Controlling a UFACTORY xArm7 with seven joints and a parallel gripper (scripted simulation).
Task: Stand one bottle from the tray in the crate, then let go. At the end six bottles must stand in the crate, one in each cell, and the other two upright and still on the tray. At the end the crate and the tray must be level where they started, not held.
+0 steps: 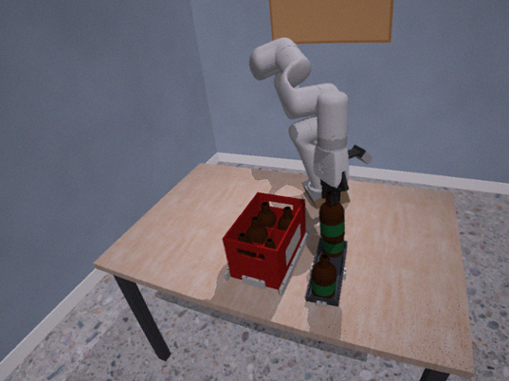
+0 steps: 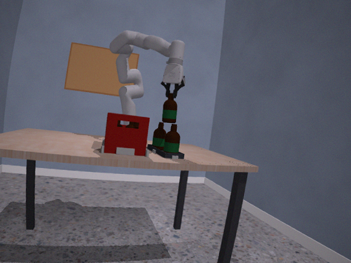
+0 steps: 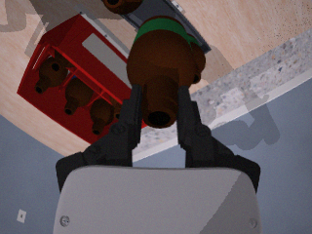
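My gripper (image 2: 171,92) is shut on the neck of a brown bottle with a green label (image 2: 169,110). It holds the bottle upright in the air, its base at about the height of the caps of the two bottles (image 2: 159,135) (image 2: 171,139) that stand on the dark tray (image 2: 166,153). The red crate (image 2: 125,138) stands just left of the tray with several brown bottles in it (image 1: 257,229). In the top view the held bottle (image 1: 332,222) hangs under the gripper (image 1: 334,194) over the tray's far end (image 1: 326,274). The wrist view shows the fingers clamping the bottle (image 3: 163,58), with the crate (image 3: 70,76) to one side.
The near tray bottle (image 1: 323,277) stands close below and in front of the held one. The crate's rim and handle wall (image 1: 294,222) lie close to the left of the held bottle. The arm's base (image 1: 314,189) stands just behind the tray.
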